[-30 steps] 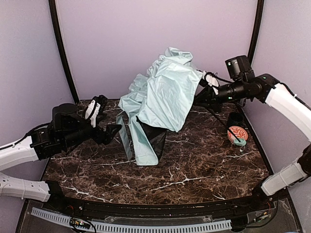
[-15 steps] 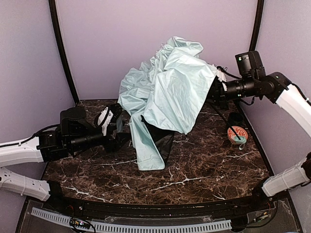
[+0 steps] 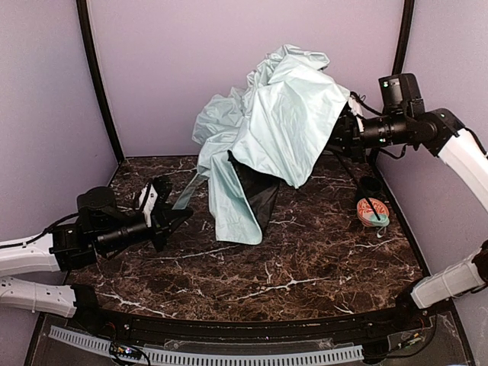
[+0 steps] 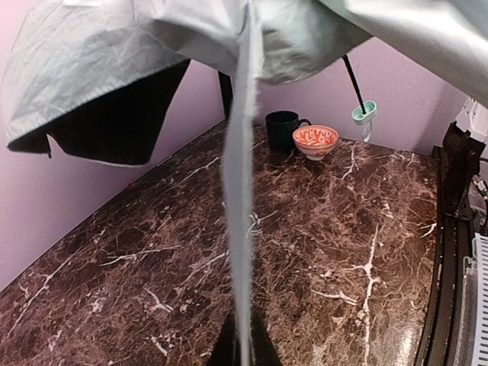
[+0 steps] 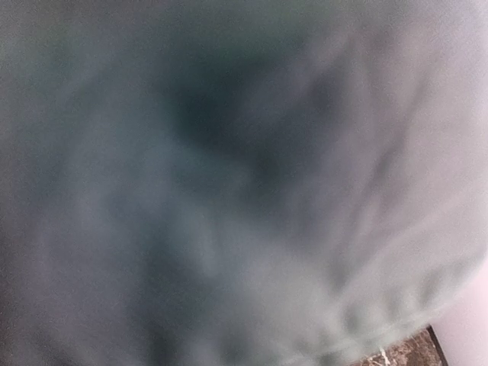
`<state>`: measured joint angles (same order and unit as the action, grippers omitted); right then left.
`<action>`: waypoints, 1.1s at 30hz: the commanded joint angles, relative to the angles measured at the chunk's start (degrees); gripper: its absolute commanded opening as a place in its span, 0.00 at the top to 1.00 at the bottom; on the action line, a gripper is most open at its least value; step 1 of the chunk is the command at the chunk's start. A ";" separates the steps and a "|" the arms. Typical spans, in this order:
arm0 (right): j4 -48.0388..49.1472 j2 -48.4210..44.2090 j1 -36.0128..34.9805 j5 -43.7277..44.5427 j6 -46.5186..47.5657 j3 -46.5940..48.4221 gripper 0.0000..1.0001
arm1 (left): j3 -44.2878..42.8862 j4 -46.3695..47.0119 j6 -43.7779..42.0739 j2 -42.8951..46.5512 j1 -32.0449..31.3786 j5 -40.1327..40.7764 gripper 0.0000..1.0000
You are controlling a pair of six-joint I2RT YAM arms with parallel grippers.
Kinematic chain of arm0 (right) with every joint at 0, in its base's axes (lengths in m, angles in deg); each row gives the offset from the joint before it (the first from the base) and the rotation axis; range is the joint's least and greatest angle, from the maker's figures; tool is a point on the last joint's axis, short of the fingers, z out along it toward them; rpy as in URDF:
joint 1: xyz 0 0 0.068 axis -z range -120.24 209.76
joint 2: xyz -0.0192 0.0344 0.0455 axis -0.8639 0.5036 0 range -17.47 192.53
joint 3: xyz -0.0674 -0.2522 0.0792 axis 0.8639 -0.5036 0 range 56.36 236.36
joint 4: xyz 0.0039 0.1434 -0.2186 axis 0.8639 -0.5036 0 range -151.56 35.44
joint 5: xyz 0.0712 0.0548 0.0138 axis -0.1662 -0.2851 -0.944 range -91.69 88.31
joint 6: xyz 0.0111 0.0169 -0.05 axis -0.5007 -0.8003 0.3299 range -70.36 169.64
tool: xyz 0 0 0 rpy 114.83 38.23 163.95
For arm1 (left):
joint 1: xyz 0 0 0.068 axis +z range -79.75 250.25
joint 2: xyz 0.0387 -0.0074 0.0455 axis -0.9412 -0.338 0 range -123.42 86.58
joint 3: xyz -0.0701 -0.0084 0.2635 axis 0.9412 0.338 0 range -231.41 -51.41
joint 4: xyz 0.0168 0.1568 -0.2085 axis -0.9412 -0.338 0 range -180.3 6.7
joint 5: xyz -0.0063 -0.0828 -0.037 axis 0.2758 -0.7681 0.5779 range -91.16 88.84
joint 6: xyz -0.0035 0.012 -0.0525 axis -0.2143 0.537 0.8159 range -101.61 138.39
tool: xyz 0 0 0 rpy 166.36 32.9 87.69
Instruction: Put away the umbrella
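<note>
The right pincer [image 3: 338, 139], whose grip I cannot tell behind fabric, is hoisting the umbrella [image 3: 282, 114] higher over the desk [image 3: 305, 259]. The left pincer [image 3: 171, 213], pinching a canopy strip, is pulling back, probably stretching fabric for folding.

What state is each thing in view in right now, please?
umbrella: canopy loose and crumpled, held up off the table, shaft extended, not packed away.
left gripper: shut on a thin strip of the umbrella's fabric.
right gripper: buried in the fabric, jaws hidden.
black mug: upright.
patterned bowl: upright.
</note>
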<state>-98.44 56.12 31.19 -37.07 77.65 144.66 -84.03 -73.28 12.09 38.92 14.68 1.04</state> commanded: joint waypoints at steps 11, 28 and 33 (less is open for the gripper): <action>-1.02 3.35 -2.92 -13.30 -4.63 10.93 1.00 | 3.54 19.66 -5.18 -16.17 0.01 -9.85 1.00; -20.97 2.08 -12.19 -15.39 18.15 4.69 1.00 | 1.39 35.51 -14.44 -34.98 14.83 -13.45 1.00; -22.23 5.04 -14.10 -15.53 17.28 2.24 1.00 | -4.52 40.50 -18.00 -44.31 16.24 -12.37 1.00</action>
<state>-120.60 59.46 18.79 -49.09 93.73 148.28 -83.38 -40.16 -2.01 -0.83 29.93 -13.10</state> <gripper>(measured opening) 0.062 0.004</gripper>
